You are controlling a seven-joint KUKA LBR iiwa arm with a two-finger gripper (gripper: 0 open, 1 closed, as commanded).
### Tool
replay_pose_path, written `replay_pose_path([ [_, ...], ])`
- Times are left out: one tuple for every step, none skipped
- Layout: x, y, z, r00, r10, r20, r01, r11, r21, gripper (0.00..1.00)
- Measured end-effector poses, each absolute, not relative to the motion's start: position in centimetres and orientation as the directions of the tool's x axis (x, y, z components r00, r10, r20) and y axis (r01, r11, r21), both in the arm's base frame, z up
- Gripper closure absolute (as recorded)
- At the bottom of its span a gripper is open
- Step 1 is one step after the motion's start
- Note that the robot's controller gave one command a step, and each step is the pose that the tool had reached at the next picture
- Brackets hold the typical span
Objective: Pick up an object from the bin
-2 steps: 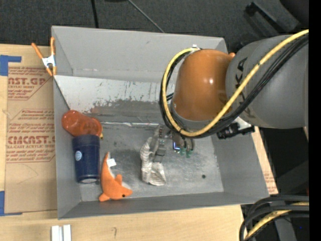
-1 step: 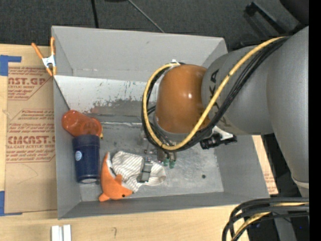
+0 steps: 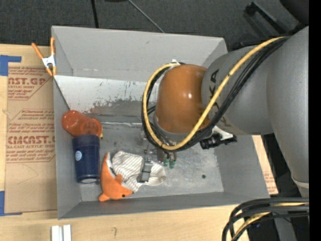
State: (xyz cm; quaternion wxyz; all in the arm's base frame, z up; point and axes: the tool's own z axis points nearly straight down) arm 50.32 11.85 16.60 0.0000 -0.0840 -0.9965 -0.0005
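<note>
Dark floor at the back, light wooden tabletop (image 3: 165, 220) at the front, and the grey metal bin (image 3: 125, 49) sits on it. The bin's back wall is scuffed and scratched.

The arm (image 3: 266, 94) comes in from the right. Its wrist carries a glossy orange cover (image 3: 180, 99), with yellow and black cables (image 3: 149, 97) looped around it.

The gripper (image 3: 147, 170) is low in the bin, right at the crumpled cloth (image 3: 129, 165). A dark part of it lies against the cloth's right side. Can't tell whether it is apart, together or clamped on anything, since the wrist hides most of it from this angle. Nothing confirms a hold on the cloth.

Cloth details:
- white with thin grey stripes
- soft and bunched into a low lump with folds
- on the bin floor near the middle, towards the front wall

Neighbours, all to the left:
- An orange plush fish (image 3: 114, 186) touches the cloth's left edge and lies by the front wall.
- A dark blue cylinder (image 3: 87, 158) with a small round white label is just beside the fish, near the left wall.
- A rounded orange-red plastic thing (image 3: 77, 123) touches the cylinder's top end, further back.
</note>
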Motion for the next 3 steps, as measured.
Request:
replay_pose_path([
  [50.2, 11.7, 12.4, -0.985, 0.175, -0.008, 0.175, 0.985, 0.004, 0.00],
  [50.7, 12.2, 7.1, -0.982, 0.187, -0.001, 0.187, 0.982, 0.001, 1.00],
  [50.7, 12.2, 7.1, -0.982, 0.187, -0.001, 0.187, 0.982, 0.001, 1.00],
])
